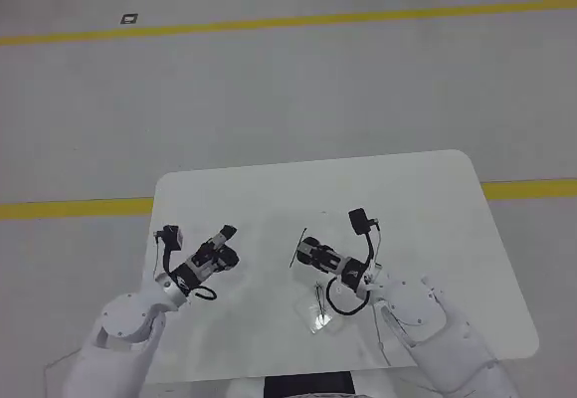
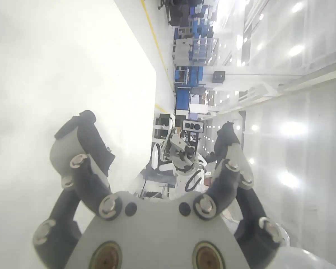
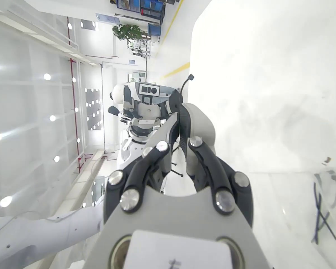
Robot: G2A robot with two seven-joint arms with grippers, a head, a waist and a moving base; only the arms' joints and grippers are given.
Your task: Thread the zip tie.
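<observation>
My right gripper (image 3: 180, 107) is clenched on the thin black plastic zip tie (image 3: 190, 78), its end poking free for feeding. My left gripper (image 2: 156, 132) hangs released to the left, ready to receive. A clear plastic bag (image 1: 320, 310) of spare ties lies nearer

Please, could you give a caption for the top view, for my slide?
Right gripper shut on a black zip tie over a white table, left gripper open, clear bag nearby.
</observation>
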